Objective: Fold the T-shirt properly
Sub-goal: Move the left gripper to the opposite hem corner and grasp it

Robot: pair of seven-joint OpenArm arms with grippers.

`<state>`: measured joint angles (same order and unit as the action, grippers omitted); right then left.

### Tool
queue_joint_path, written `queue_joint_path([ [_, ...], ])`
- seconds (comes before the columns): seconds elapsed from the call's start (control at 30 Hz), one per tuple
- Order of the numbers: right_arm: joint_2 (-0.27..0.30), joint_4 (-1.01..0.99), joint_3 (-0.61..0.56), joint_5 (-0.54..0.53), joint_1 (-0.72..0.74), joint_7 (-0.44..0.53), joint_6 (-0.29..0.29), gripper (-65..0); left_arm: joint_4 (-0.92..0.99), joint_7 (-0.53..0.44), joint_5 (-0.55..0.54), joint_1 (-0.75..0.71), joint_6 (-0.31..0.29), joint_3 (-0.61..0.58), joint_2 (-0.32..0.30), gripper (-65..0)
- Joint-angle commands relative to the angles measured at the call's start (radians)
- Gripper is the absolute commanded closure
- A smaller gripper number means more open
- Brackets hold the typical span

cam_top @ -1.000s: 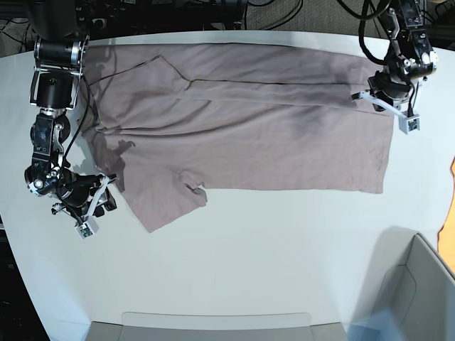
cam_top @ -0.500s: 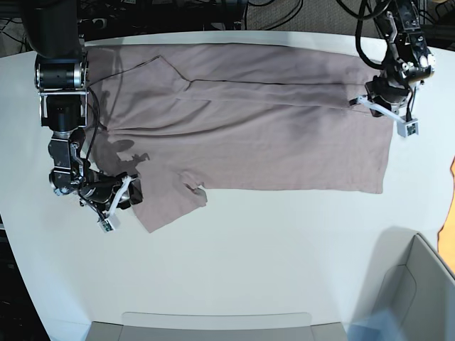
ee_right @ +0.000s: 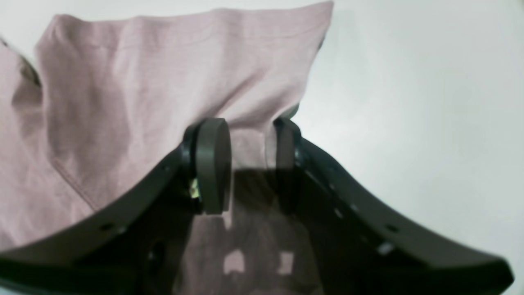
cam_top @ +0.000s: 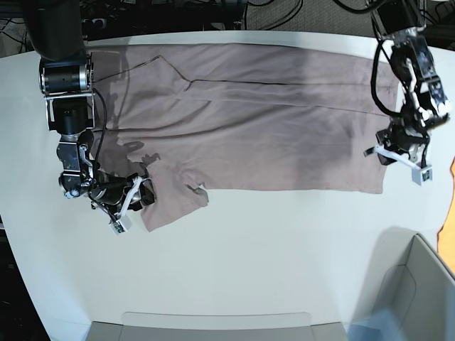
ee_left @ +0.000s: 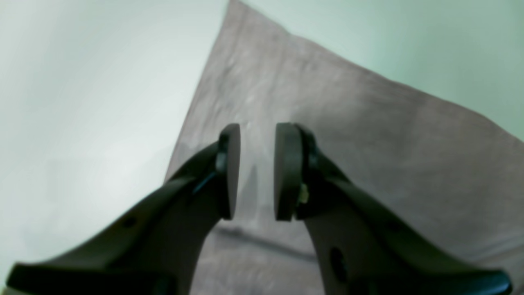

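A mauve T-shirt (cam_top: 270, 135) lies spread flat across the white table (cam_top: 284, 249), collar end at the left and hem at the right. My right gripper (cam_top: 129, 204) is at the lower sleeve's left corner. In the right wrist view the sleeve cloth (ee_right: 163, 61) runs into the gap of that gripper (ee_right: 249, 131), whose jaws stand apart around it. My left gripper (cam_top: 403, 163) is above the hem's right edge near the lower corner. In the left wrist view this gripper (ee_left: 257, 135) stands slightly open well above the cloth (ee_left: 348, 114).
A grey box (cam_top: 419, 284) stands at the front right corner. A shallow grey tray (cam_top: 213, 323) lies along the front edge. An orange object (cam_top: 451, 206) shows at the right edge. Dark cables run behind the table's far edge.
My right gripper has moved rightward and down onto the sleeve's corner. My left gripper has moved from the hem's upper corner down along the right edge toward the lower corner.
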<state>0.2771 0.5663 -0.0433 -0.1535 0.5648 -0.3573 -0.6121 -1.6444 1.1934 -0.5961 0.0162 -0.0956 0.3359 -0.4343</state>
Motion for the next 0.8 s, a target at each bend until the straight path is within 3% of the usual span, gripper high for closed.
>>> queue_joint_path([
  [0.0, 0.011, 0.002, -0.002, 0.025, 0.014, -0.041, -0.002, -20.5, 0.063, -0.027, -0.037, 0.064, -0.008, 0.006, -0.045, -15.7],
  [0.1, 0.012, 0.002, -0.002, 0.025, 0.011, -0.041, -0.002, -20.5, 0.312, -0.086, -0.098, 0.184, -0.006, -0.021, -0.103, -15.7],
  [0.27, 0.014, 0.002, -0.002, 0.025, 0.008, -0.041, -0.002, -20.5, 0.507, -0.201, -0.107, 0.299, -0.006, -0.269, -0.205, -15.7],
  [0.47, 0.011, 0.002, -0.002, 0.025, 0.008, -0.041, -0.002, -20.5, 0.695, -0.264, -0.107, 0.400, -0.005, -0.354, -0.192, -15.8],
  [0.6, 0.009, 0.001, -0.002, 0.025, 0.008, -0.041, -0.002, -20.5, 0.769, -0.281, -0.100, 0.428, -0.005, -0.367, -0.166, -15.8],
  [0.77, 0.011, 0.002, 0.000, 0.025, 0.008, -0.041, -0.002, -20.5, 0.829, -0.333, -0.106, 0.442, -0.005, -0.470, -0.166, -15.8],
])
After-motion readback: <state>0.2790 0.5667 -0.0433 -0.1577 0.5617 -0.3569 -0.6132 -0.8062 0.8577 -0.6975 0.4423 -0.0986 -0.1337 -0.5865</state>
